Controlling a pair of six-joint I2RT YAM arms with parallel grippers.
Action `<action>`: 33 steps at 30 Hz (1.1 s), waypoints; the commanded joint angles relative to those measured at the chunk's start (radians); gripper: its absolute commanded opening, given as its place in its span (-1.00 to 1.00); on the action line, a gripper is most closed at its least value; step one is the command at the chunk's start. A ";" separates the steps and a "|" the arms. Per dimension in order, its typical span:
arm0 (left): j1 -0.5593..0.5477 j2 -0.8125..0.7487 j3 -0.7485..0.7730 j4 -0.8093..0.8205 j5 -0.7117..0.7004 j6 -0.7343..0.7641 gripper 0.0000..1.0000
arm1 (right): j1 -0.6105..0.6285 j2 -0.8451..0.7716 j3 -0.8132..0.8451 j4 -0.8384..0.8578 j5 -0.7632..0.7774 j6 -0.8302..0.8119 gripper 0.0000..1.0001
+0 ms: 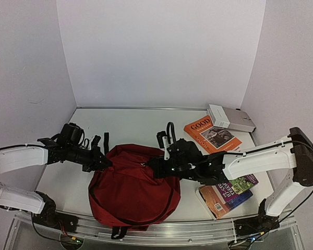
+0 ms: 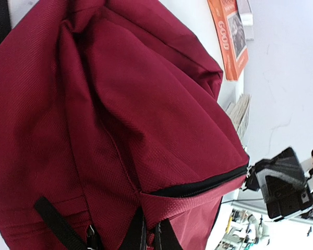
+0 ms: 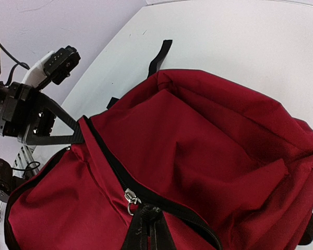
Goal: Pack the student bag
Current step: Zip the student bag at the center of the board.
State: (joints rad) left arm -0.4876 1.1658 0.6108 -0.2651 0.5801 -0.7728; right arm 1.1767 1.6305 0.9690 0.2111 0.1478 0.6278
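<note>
White table [image 1: 130, 125] and walls [image 1: 161, 52]; left end effector [image 1: 103, 162] pinches student bag [image 1: 133, 190], right end effector [image 1: 155, 167] unclear

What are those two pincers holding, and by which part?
Both seem to pinch the dark red fabric backpack by its black-zippered edge: left pincer on one side, right pincer opposite.

The student bag [image 2: 120, 130] fills the view, orange book [image 2: 230, 36] beyond.

Orange book [image 1: 211, 136]: you see it lying flat at the far right, its cover reading "GOOD".
White box [image 1: 230, 117]: just behind that book, near the back wall.
Purple-and-green book [image 1: 235, 188]: your near-right edge, partly hidden.
Table [image 1: 130, 125]: white.
</note>
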 commanded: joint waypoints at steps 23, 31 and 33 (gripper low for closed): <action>0.309 0.502 0.407 0.200 0.114 0.128 -0.99 | -0.024 0.054 -0.028 -0.044 0.019 0.039 -1.00; 0.309 0.607 0.572 0.137 0.149 0.199 -0.75 | 0.011 0.146 0.084 -0.024 -0.109 -0.040 -0.93; 0.309 0.565 0.580 0.066 0.105 0.222 -0.45 | 0.011 0.146 0.102 -0.033 -0.093 -0.052 -0.70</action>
State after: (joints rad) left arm -0.2265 1.7943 1.0919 -0.1959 0.7914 -0.6133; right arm 1.1632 1.7625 1.0215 0.2202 0.1067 0.6159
